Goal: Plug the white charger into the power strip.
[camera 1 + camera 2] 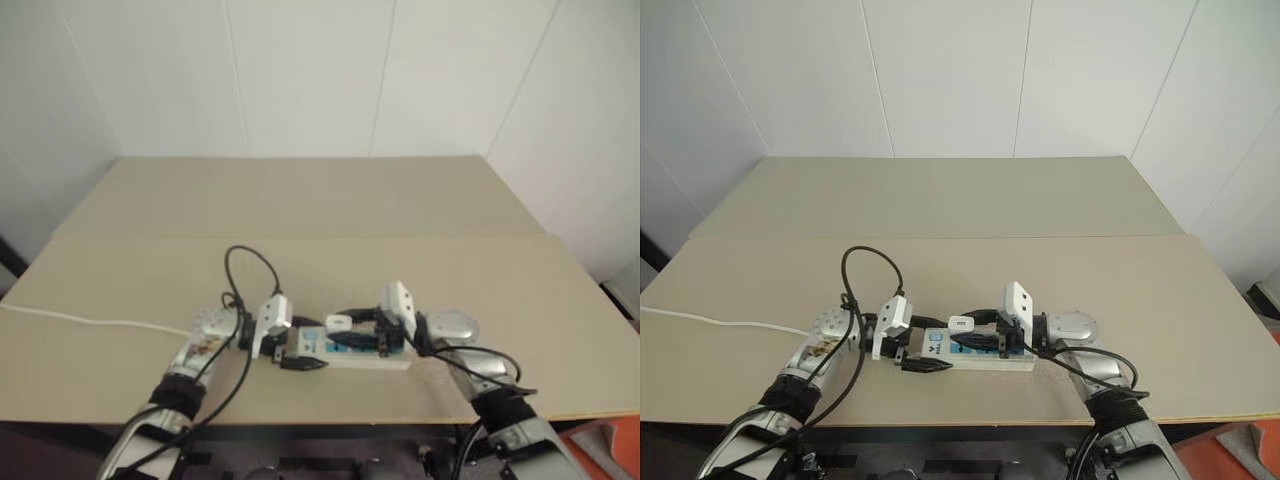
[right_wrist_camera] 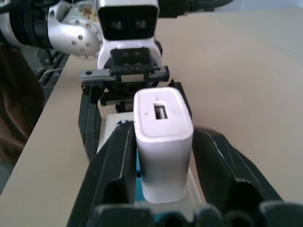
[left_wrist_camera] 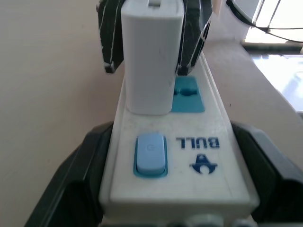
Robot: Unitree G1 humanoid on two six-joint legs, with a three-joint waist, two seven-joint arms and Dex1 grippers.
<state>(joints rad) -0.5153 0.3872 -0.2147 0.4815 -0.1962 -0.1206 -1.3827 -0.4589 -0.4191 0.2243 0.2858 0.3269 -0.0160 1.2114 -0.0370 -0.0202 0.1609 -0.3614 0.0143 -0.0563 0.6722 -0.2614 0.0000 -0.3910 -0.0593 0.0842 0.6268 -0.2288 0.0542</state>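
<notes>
The power strip (image 1: 352,357) lies on the tan table near its front edge, with its blue switch (image 3: 150,153) towards my left gripper. My left gripper (image 1: 300,362) is shut on that end of the strip, one black finger (image 3: 78,184) on each long side. The white charger (image 2: 163,142) stands upright on the strip, its USB port facing up, seated at a blue socket (image 3: 188,92). My right gripper (image 2: 163,135) reaches in from the other end. Its fingers (image 2: 222,165) flank the charger, and a narrow gap shows on one side.
A thin white cord (image 1: 80,320) runs across the table to its left edge. A black cable (image 1: 250,260) loops up above my left wrist. A second tan table (image 1: 300,195) stands behind, against the white wall.
</notes>
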